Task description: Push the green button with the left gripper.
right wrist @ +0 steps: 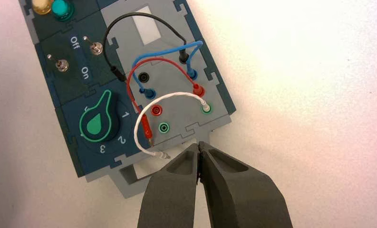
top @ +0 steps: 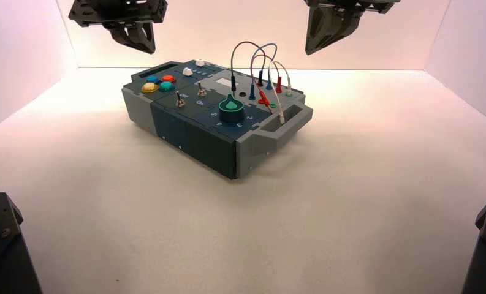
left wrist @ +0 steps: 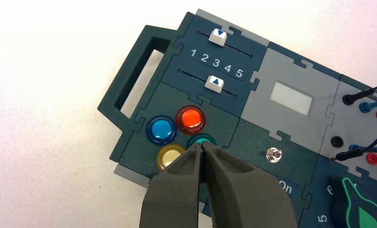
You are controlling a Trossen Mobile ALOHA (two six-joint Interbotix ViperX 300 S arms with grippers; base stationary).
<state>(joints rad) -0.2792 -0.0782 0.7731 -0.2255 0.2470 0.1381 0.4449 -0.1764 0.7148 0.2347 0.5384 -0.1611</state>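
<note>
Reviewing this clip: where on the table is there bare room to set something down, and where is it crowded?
Bare table lies in front of the box and to both its sides. Crowded: the wires at the box's right end, and the button cluster beside the green button, under the left gripper.

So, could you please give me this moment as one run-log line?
left gripper: shut, above green button, contact unclear | right gripper: shut, idle by wires

Left claw (top: 136, 38) raised, fingers pressed together, right claw (top: 326, 37) likewise
</note>
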